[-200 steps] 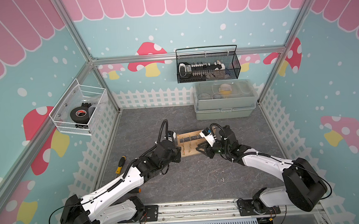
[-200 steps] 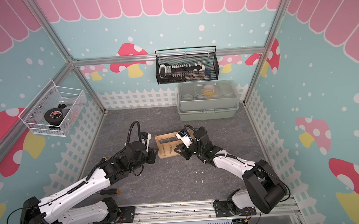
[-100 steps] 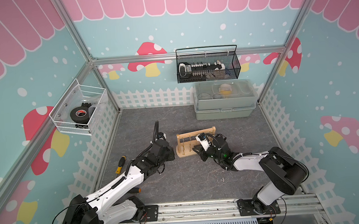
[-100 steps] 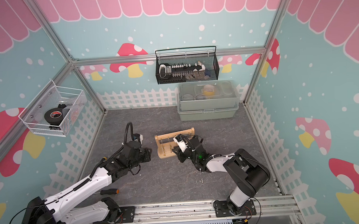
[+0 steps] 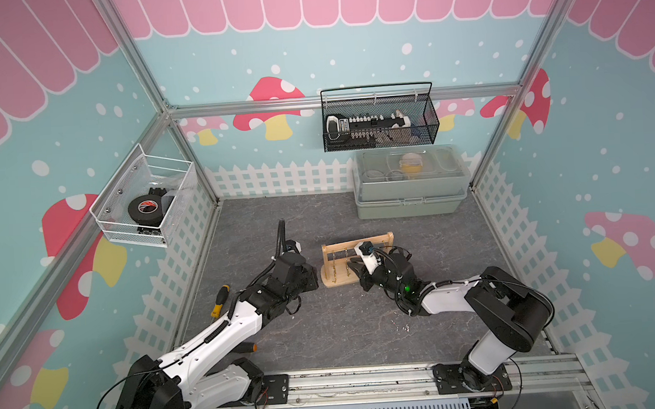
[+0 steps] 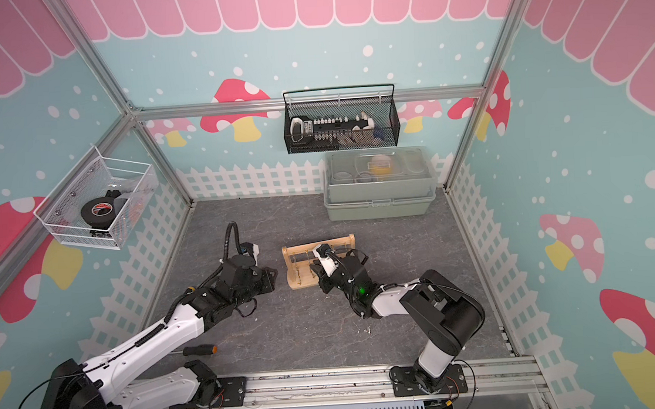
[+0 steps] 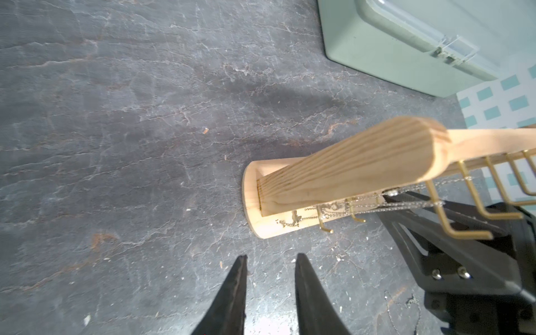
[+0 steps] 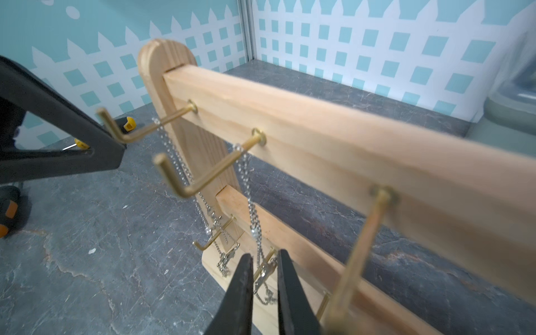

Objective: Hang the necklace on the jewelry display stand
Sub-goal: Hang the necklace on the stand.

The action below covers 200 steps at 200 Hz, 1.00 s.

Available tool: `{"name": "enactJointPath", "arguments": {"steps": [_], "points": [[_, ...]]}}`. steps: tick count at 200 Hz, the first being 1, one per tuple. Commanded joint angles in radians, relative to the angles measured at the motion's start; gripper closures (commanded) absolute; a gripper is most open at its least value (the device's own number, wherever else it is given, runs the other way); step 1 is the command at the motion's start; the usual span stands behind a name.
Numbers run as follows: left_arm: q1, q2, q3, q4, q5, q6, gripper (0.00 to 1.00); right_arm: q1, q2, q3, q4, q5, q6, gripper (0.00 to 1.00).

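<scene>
The right gripper [image 8: 264, 255] now sits lower at the jewelry display stand's [image 8: 319, 130] six o'clock, jaws narrowly apart beside the hanging necklace [image 8: 248, 179]. The left gripper [image 7: 271, 258], at nine o'clock, gapes empty.

The necklace [image 8: 251, 203] is too small to resolve in both top views; nearest hook [image 8: 359, 252] blurred in right wrist view.

arms [image 5: 217, 330]: white links, black joints | cables [image 5: 280, 235]: black corrugated | fingers [image 7: 232, 295]: black, tapered | right wrist: green LED [image 5: 407, 287]
</scene>
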Motion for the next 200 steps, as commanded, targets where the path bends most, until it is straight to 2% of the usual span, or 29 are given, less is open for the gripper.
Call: {"name": "enactJointPath", "arguments": {"steps": [1, 98, 150, 200], "points": [[0.003, 0.018, -0.026, 0.042, 0.03, -0.032, 0.71, 0.01, -0.006, -0.012, 0.084, 0.039, 0.009, 0.83], [0.004, 0.006, -0.027, 0.026, 0.012, -0.009, 0.71, 0.022, 0.027, 0.043, 0.072, 0.005, 0.009, 0.81], [0.003, 0.008, -0.021, 0.021, 0.007, -0.004, 0.71, 0.023, 0.032, 0.046, 0.072, 0.018, 0.007, 0.94], [0.006, 0.008, -0.015, 0.016, 0.007, 0.0, 0.71, 0.022, -0.033, 0.028, -0.009, 0.023, -0.018, 0.89]]}}
